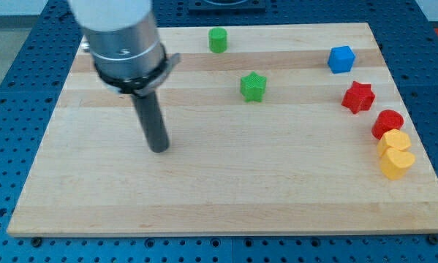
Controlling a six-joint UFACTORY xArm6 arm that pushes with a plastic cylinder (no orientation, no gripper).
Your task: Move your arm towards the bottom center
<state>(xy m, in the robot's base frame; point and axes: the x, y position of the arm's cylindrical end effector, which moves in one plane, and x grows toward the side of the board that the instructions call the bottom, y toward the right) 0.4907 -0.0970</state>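
Note:
My tip [159, 149] rests on the wooden board [226, 190], left of centre and about halfway down the view. No block touches it. The nearest block is a green star [253, 86], up and to the right of the tip. A green block [217, 40] sits near the top edge. On the right side are a blue cube [341, 59], a red star [358, 97], a red round block [387, 123] and two yellow blocks [395, 155] packed close together just below the red round one.
The board lies on a blue perforated table [14, 102]. The arm's grey cylindrical body [123, 40] covers the board's upper left part.

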